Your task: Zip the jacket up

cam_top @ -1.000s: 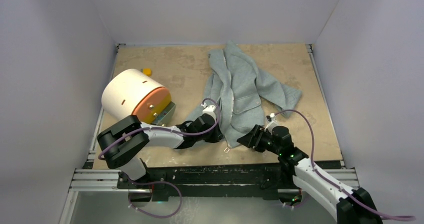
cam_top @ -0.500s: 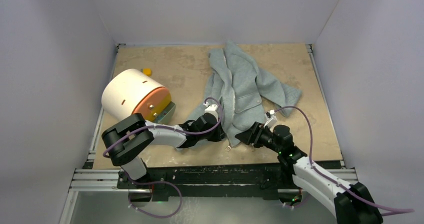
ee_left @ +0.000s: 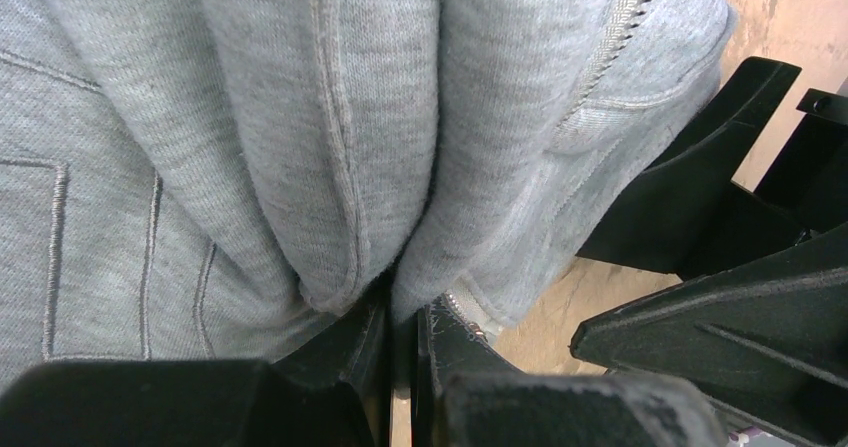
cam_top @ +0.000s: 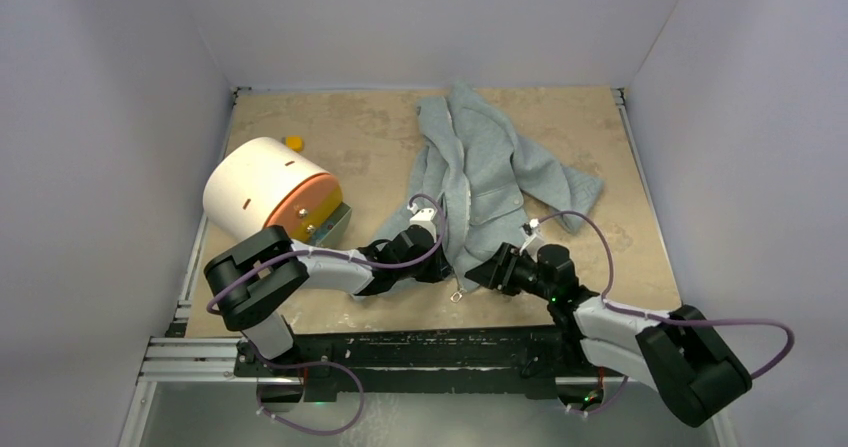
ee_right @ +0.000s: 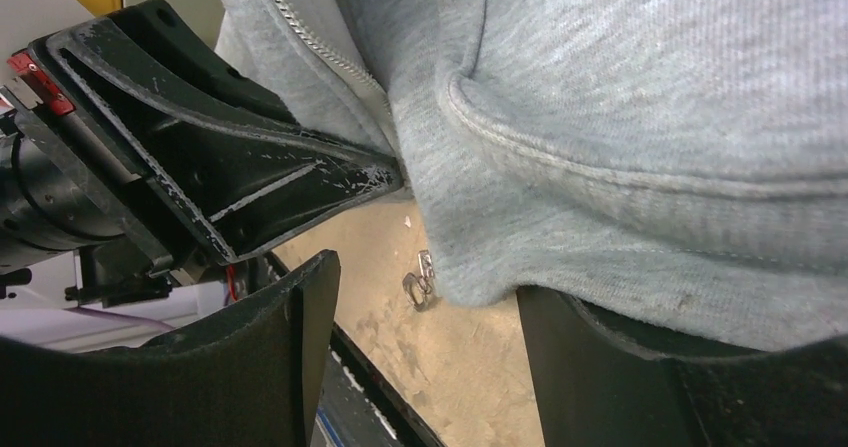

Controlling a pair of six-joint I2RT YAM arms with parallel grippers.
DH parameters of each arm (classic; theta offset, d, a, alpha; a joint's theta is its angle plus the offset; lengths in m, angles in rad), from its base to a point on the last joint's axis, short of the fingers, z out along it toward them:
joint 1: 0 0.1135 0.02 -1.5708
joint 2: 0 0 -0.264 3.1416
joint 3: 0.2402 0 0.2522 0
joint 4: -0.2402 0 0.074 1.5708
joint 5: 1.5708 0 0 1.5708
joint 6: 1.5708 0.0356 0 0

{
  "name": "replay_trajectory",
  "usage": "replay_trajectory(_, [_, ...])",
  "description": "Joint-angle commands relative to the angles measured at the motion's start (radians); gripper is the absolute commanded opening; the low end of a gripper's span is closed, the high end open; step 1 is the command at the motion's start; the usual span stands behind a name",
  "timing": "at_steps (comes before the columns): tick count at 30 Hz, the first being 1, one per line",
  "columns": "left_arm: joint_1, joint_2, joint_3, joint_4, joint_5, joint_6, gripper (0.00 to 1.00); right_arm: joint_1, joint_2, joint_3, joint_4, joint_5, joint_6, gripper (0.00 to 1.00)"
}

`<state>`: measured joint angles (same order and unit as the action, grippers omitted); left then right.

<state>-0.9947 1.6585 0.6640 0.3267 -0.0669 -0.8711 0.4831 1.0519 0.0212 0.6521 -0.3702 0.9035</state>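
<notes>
jacket lay mid-table, long axis near-to-far, hem nearest | zipper pull dangled below the hem, just ahead, between the right gripper fingers (spread wide, holding nothing) | left gripper pinched shut on the hem, left of the pull | versus a second earlier: right gripper crept left, jacket unmoved

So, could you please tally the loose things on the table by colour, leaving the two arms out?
Grey: 1, the jacket
White with an orange end: 1, the cylinder
Yellow: 1, the small object behind the cylinder
Total: 3
</notes>
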Motion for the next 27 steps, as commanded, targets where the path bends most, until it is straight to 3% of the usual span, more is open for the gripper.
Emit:
replay_trajectory(1, [0.008, 0.044, 0.007, -0.051, -0.018, 0.035, 0.00, 0.000, 0.085, -0.057, 0.061, -0.025, 0.007, 0.69])
replay_trajectory(11, [0.008, 0.072, 0.024, -0.047, -0.010, 0.040, 0.00, 0.007, 0.198, -0.023, 0.276, -0.140, -0.112, 0.63])
replay_trajectory(19, [0.008, 0.077, 0.029, -0.059, -0.014, 0.049, 0.00, 0.009, 0.361, -0.023, 0.416, -0.158, -0.099, 0.48])
replay_trajectory(27, [0.008, 0.083, 0.031, -0.070, -0.022, 0.053, 0.00, 0.009, 0.522, 0.032, 0.554, -0.232, -0.096, 0.43])
